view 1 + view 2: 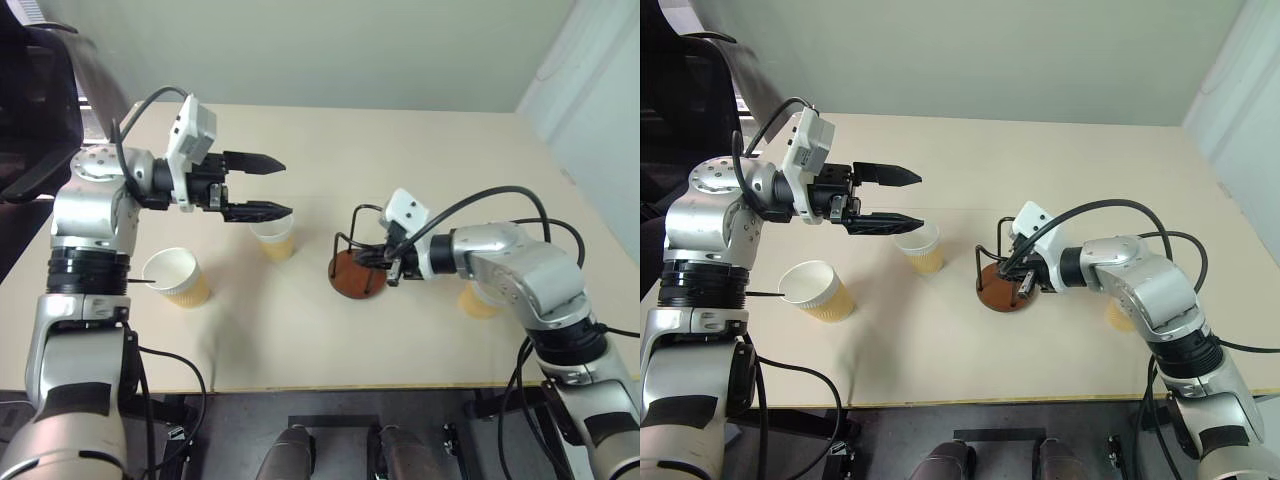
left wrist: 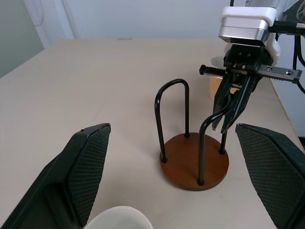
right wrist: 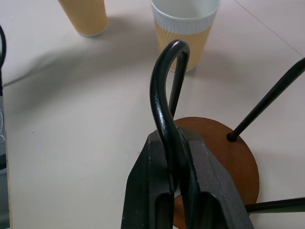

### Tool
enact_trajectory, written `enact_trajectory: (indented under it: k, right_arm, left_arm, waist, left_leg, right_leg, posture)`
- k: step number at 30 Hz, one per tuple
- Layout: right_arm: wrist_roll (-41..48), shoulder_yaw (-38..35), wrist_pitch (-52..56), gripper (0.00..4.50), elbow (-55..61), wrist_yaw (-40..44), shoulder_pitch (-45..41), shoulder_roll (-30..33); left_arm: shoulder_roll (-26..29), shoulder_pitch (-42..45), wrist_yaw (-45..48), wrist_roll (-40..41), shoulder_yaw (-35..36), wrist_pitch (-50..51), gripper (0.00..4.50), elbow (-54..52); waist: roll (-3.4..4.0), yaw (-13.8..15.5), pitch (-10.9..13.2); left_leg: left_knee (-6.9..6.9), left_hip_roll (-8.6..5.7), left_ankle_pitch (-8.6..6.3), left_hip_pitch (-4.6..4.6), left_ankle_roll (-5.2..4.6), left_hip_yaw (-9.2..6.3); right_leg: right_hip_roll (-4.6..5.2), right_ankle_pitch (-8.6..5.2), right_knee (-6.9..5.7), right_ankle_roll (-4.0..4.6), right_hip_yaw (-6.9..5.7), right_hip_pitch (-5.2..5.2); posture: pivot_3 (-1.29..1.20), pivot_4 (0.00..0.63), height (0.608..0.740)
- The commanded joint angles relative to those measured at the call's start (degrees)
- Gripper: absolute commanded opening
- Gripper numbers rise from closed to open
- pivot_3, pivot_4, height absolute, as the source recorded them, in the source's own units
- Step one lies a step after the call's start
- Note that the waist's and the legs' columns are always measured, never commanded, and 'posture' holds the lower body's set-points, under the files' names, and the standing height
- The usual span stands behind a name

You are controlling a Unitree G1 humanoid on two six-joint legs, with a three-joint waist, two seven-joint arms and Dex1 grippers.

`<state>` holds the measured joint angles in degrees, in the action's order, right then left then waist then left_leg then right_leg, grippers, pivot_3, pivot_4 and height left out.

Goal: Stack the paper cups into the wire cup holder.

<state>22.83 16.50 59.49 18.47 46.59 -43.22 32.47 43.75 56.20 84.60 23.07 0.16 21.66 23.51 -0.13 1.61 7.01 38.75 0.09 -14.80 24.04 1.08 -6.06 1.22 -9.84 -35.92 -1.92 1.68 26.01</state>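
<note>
Right pincer [image 3: 183, 200] clamped tight on one thin black wire loop of the wire cup holder [image 1: 357, 272]; the loop's rounded, glossy top curves up out of the matte black fingers [image 3: 152, 191], which have fine ribbed inner faces. Holder has a round, flat, reddish-brown disc base, smooth like wood, with bent black wire uprights rising from it; base sits on the table [image 1: 400, 150] right below and just past the right pincer's tips. Left pincer [image 1: 272, 186] is spread wide with nothing between its fingers, hanging above the table; its fingers are black, pointed, with cross-hatched pads [image 2: 88, 167]. First paper cup [image 1: 273, 238] stands upright directly under the left pincer's lower finger, not touching as far as can be told: tapered, ribbed tan outside, smooth white band at the rim, white inside. Second paper cup [image 1: 176, 277] stands upright beside the left arm, back behind the left pincer toward its wrist, same corrugated tan wall and white interior. Third paper cup [image 1: 478, 300] sits behind the right forearm, mostly hidden, well back from the right pincer. Table top is pale beige, matte, smooth. Holder lies between the two pincers, nearer the right one.
</note>
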Motion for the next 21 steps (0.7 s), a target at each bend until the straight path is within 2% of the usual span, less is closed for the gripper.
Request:
enact_trajectory:
  k: [1, 6, 9, 18, 21]
  right_arm:
    - [-0.6, 0.7, -2.7, 0.03, 1.1, 0.9, -1.1, 0.4]
    - [-1.4, 2.7, -5.0, 0.03, 1.0, 2.2, -0.4, 1.3]
    - [-2.6, 4.2, -6.6, 0.78, 0.8, 2.7, 0.0, 2.1]
    - [-1.1, 0.5, -7.1, 3.9, 1.9, 4.4, -0.4, 4.3]
    - [2.1, -3.1, -5.8, 3.9, 3.2, 6.6, -0.8, 6.8]
  left_arm:
    - [0.6, 0.9, -0.4, 0.4, 1.3, -0.2, 4.5, -1.7]
    - [0.5, 0.8, -1.0, 0.3, 1.4, -0.5, 4.5, -1.9]
    - [0.4, 0.8, -1.4, 0.3, 1.4, -0.8, 4.5, -1.8]
    - [-0.1, 1.3, -2.0, 0.1, 1.0, -1.3, 4.5, -1.3]
    - [-0.3, 1.4, -1.9, 0.1, 0.9, -1.5, 4.5, -0.9]
  waist:
    - [0.0, 0.0, 0.0]
    - [0.0, 0.0, 0.0]
    - [0.0, 0.0, 0.0]
    - [0.0, 0.0, 0.0]
    - [0.0, 0.1, 0.0]
  left_leg:
    - [0.0, 0.0, 0.0, 0.0, -0.01, 0.0]
    - [0.02, 0.0, 0.0, 0.0, -0.01, 0.0]
    - [0.02, 0.0, -0.01, 0.0, -0.01, 0.0]
    - [0.06, 0.0, -0.02, 0.0, -0.04, 0.0]
    - [0.09, -0.01, -0.02, 0.03, -0.04, 0.0]
  right_leg:
    - [0.0, 0.0, 0.0, 0.0, 0.0, 0.0]
    - [0.0, 0.0, 0.01, 0.0, 0.0, 0.0]
    - [0.0, 0.0, 0.0, 0.0, 0.0, 0.0]
    - [0.0, 0.01, -0.01, 0.01, 0.0, -0.02]
    - [0.0, 0.01, -0.01, 0.01, 0.0, -0.02]
  posture:
    - [0.0, 0.15, 0.74]
    - [0.0, 0.15, 0.74]
    - [0.0, 0.15, 0.74]
    - [0.0, 0.15, 0.74]
    - [0.0, 0.15, 0.74]
